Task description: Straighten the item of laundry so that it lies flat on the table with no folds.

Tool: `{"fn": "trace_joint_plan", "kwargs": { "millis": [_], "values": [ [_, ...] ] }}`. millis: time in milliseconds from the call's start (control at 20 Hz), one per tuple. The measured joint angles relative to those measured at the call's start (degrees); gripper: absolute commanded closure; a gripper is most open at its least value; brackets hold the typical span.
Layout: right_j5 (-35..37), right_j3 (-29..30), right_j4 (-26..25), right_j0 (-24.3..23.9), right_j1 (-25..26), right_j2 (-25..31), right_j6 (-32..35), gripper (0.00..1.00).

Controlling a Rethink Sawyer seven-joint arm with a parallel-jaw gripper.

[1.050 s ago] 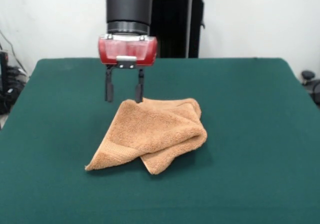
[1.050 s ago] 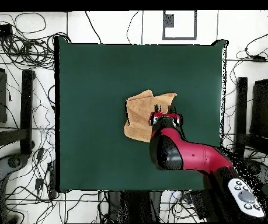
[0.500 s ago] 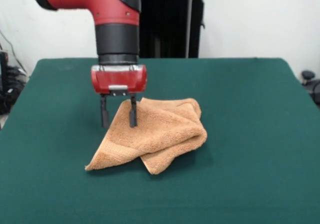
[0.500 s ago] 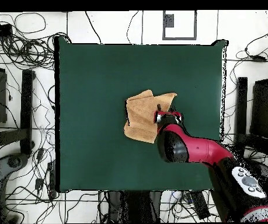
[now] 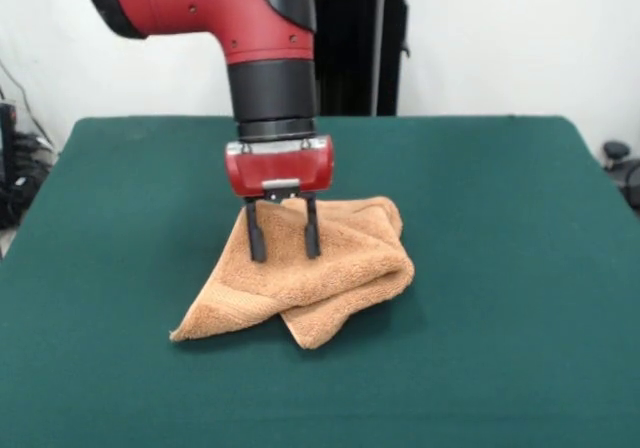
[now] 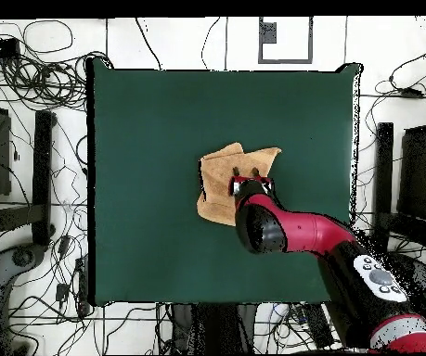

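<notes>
Table [image 5: 520,228] first: its dark green cloth spreads wide on every side, far bigger than what lies on it. Near its middle sits the item of laundry [image 5: 330,293], an orange-tan towel still bunched into a doubled heap, with one pointed corner trailing toward the front-left and a thick rolled fold at the front. My arm has mostly lowered in the last half second, with a small sideways shift, over its upper layer. My gripper [image 5: 284,250] now stands with both fingers spread apart, tips pressing into or just touching the terry, holding nothing yet. I judge this as lining up for a pinch on the top layer; closing here should let me lift and peel that fold outward. No flattening has been achieved so far.
</notes>
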Motion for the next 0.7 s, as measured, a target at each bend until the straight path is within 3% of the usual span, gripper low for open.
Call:
{"fn": "trace_joint_plan", "kwargs": {
  "millis": [300, 450, 700],
  "values": [
    [5.79, -0.89, 0.51, 5.65, -3.30, -3.39, 0.00, 0.00],
    [13.39, -2.38, 1.38, 8.96, -5.64, -5.26, 0.00, 0.00],
    [19.69, -4.09, 1.51, 9.18, -6.73, -6.51, 0.00, 0.00]
  ]
}}
